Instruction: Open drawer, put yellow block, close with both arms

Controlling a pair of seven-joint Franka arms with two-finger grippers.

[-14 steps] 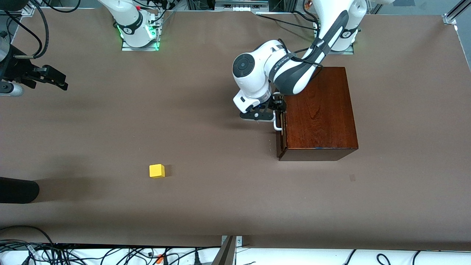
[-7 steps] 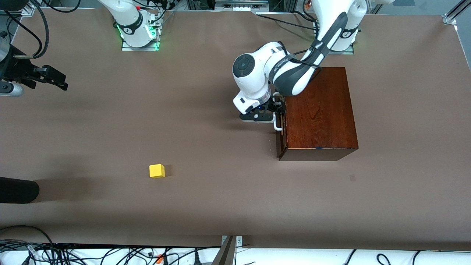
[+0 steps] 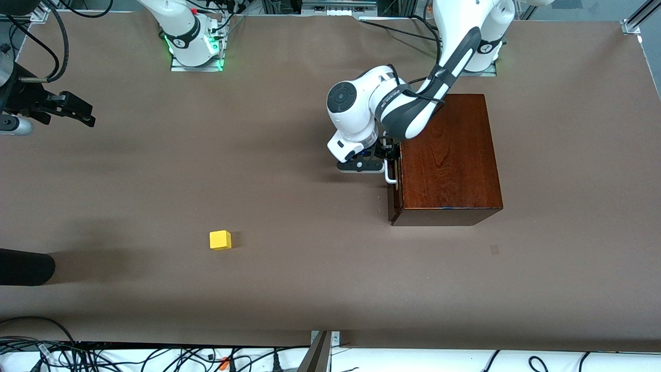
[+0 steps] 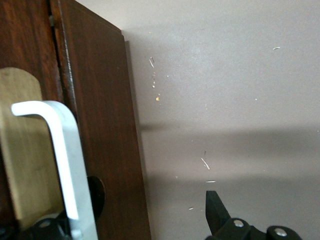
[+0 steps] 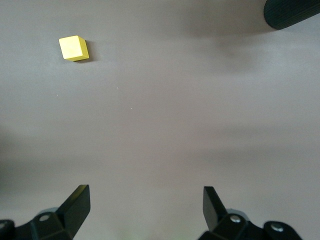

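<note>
The dark wooden box stands toward the left arm's end of the table. Its drawer front carries a white bar handle. My left gripper is at that handle. In the left wrist view the gripper is open, with the handle between its fingers against the drawer front. The yellow block lies on the table, nearer the front camera. My right gripper waits, open and empty, high over the right arm's end. It also shows in the right wrist view, with the block far from it.
A black rounded object juts in at the table's edge at the right arm's end; it also shows in the right wrist view. Cables lie along the front edge. Brown tabletop stretches between block and box.
The left arm's elbow and wrist have shifted slightly downward, with the gripper still at the handle. The box, the block and the right arm have not moved.
</note>
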